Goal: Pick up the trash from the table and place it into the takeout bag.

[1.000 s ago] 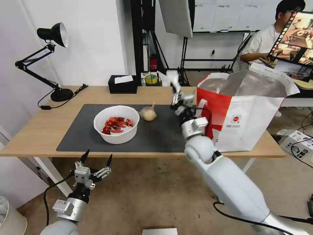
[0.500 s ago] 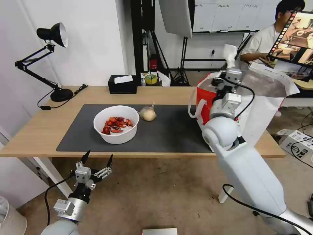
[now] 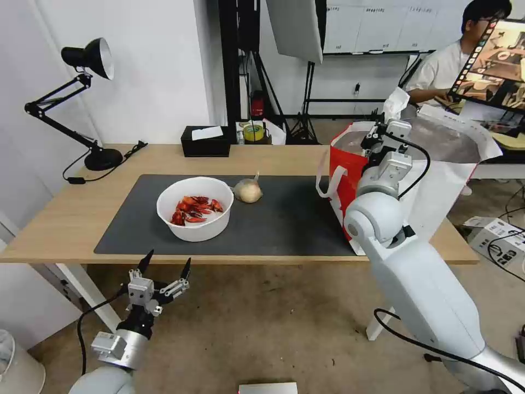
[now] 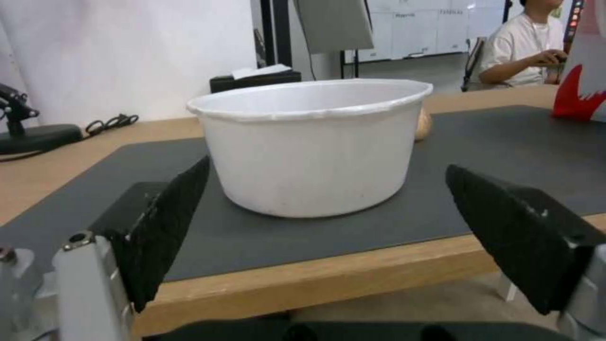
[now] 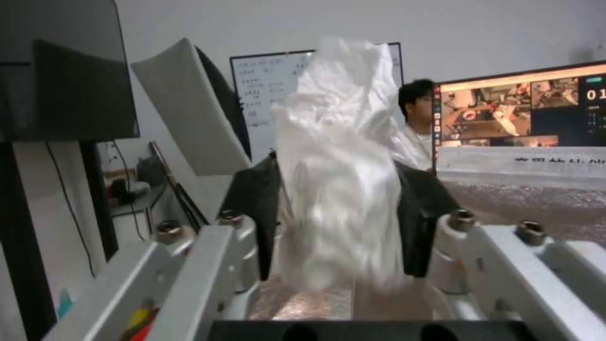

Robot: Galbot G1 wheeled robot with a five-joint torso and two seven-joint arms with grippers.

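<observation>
The takeout bag [image 3: 437,180] stands at the right end of the surface [image 3: 65,219], red and white, its silver foil lining showing at the open mouth; a small round logo sits on its white side, too small to read. Up over that mouth is the right gripper [image 5: 338,222], its fingers [image 5: 255,208] opening around the crumpled white tissue [image 5: 344,189], which sticks up above them. Behind it there's a whiteboard and a monitor with writing, none of it legible from here. On the dark grey mat [image 3: 273,219] the white round bowl [image 3: 195,208] holds red crayfish shells [image 3: 194,209], and just beside it, on the right, lies the small tan knotted bag [image 3: 249,191]. The black tissue box [image 3: 205,141] sits at the far edge with a white sheet on top. The left gripper [image 3: 165,267] hangs below the near edge, fingers [image 4: 164,222] spread wide, facing the bowl.
</observation>
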